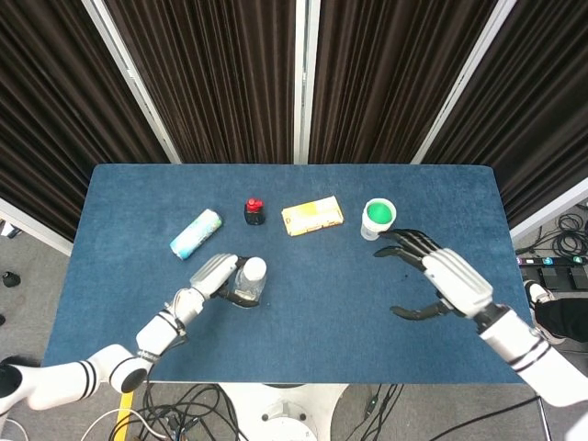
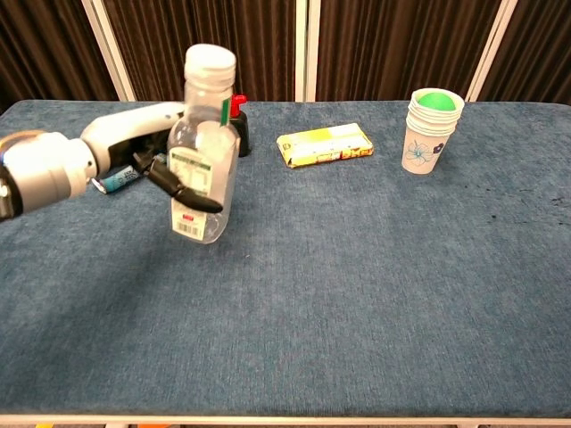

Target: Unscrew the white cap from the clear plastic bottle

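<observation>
The clear plastic bottle (image 2: 204,169) with its white cap (image 2: 210,61) is held upright above the blue table, gripped around its body by my left hand (image 2: 169,169). From the head view the cap (image 1: 254,269) faces the camera, the left hand (image 1: 217,277) wrapped on the bottle's left side. My right hand (image 1: 439,278) hovers over the right half of the table with fingers spread and nothing in it. It stands well to the right of the bottle and does not show in the chest view.
A small black bottle with a red cap (image 1: 254,211), a yellow packet (image 1: 312,216) and a stack of paper cups (image 1: 378,218) line the far side. A blue-white tube (image 1: 195,233) lies far left. The table's (image 1: 322,312) near half lies between the hands.
</observation>
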